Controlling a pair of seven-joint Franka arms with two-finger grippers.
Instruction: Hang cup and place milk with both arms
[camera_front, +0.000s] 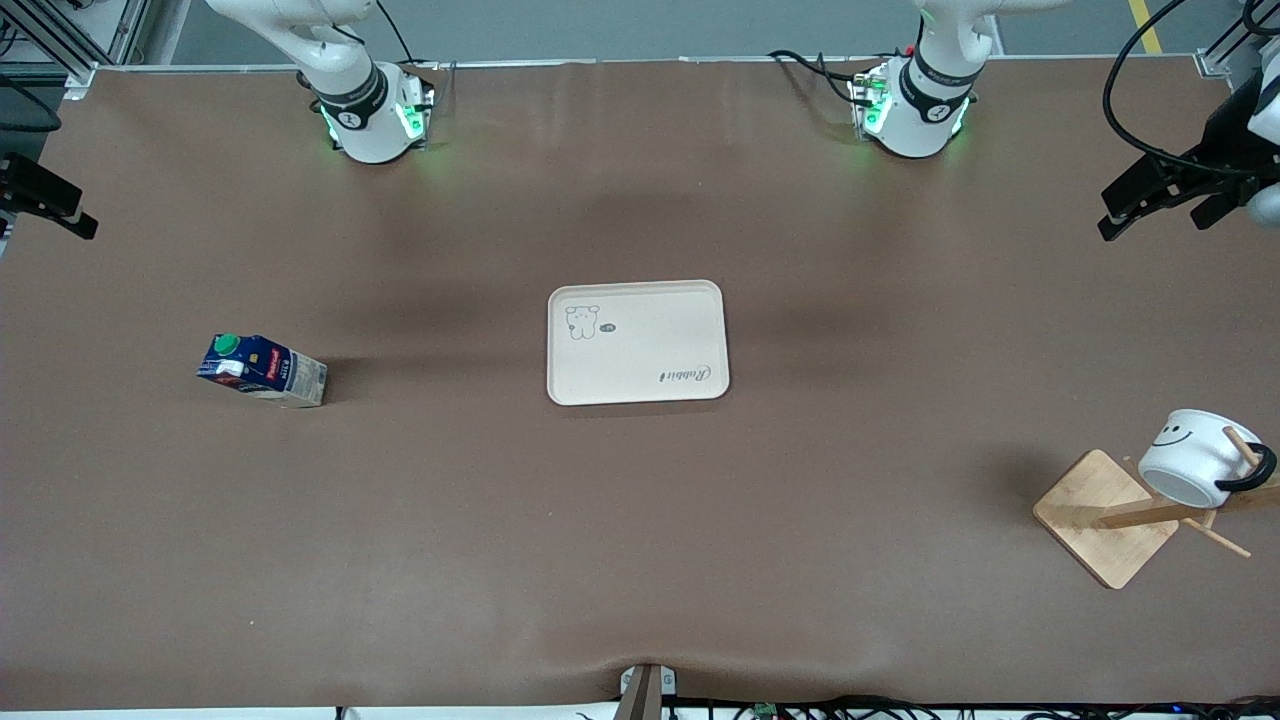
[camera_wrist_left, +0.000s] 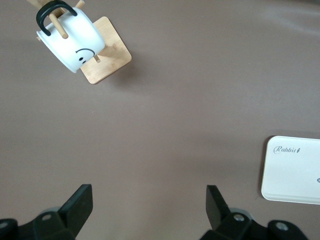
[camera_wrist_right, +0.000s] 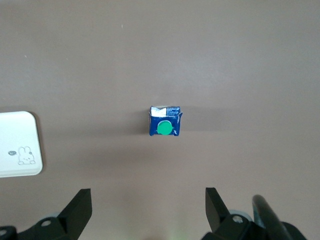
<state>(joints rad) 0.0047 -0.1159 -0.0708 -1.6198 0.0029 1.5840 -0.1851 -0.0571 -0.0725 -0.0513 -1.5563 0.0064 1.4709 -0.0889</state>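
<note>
The white cup (camera_front: 1190, 455) with a smiley face hangs by its black handle on a peg of a wooden rack (camera_front: 1105, 515) toward the left arm's end of the table. It also shows in the left wrist view (camera_wrist_left: 70, 42). The dark blue milk carton (camera_front: 262, 370) with a green cap stands on the table toward the right arm's end and shows from above in the right wrist view (camera_wrist_right: 165, 120). My left gripper (camera_front: 1155, 212) (camera_wrist_left: 149, 205) is open and empty, high over the table's edge. My right gripper (camera_front: 60, 210) (camera_wrist_right: 148, 205) is open and empty, high over the other edge.
A cream tray (camera_front: 638, 342) with a rabbit drawing lies at the table's middle, with nothing on it; its corners show in both wrist views (camera_wrist_left: 295, 170) (camera_wrist_right: 17, 145). The brown table is bare between the tray, the milk and the rack.
</note>
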